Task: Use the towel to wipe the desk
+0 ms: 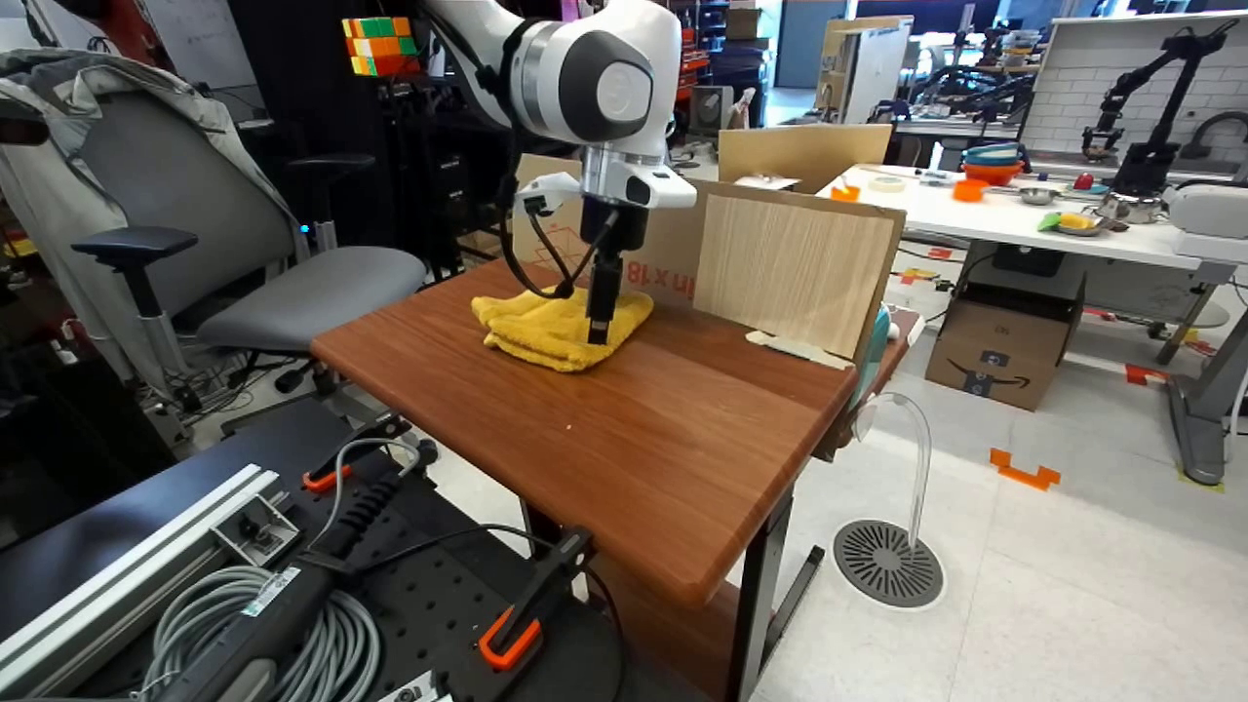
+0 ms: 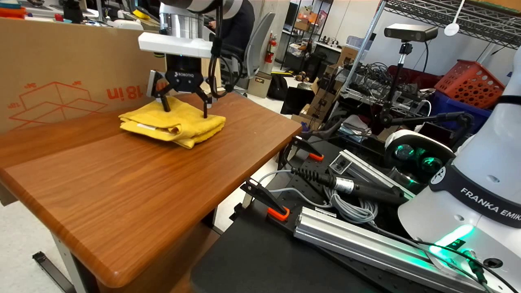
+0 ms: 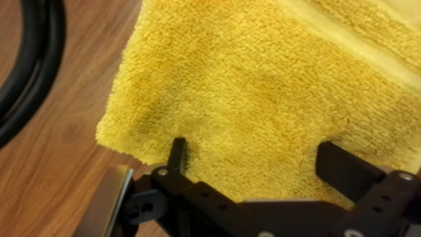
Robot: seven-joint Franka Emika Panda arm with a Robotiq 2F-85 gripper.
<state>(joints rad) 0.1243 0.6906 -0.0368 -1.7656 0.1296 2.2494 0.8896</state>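
Observation:
A folded yellow towel [image 1: 536,330] lies on the brown wooden desk [image 1: 643,448], near its far edge by the cardboard. The towel also shows in an exterior view [image 2: 191,128] and fills most of the wrist view [image 3: 246,75]. My gripper [image 2: 186,113] points straight down over the towel, its two black fingers spread wide. Both fingertips are at the towel's top surface and seem to touch it. In the wrist view, only towel shows between the open fingers [image 3: 251,142], and nothing is pinched.
A cardboard sheet [image 2: 81,69] stands upright along the desk's back edge. A wood-patterned panel [image 1: 790,268] stands at another edge. Clamps with orange pads [image 1: 510,639] and coiled grey cable [image 1: 331,634] lie on the black robot base table. A grey chair [image 1: 283,292] stands beside the desk.

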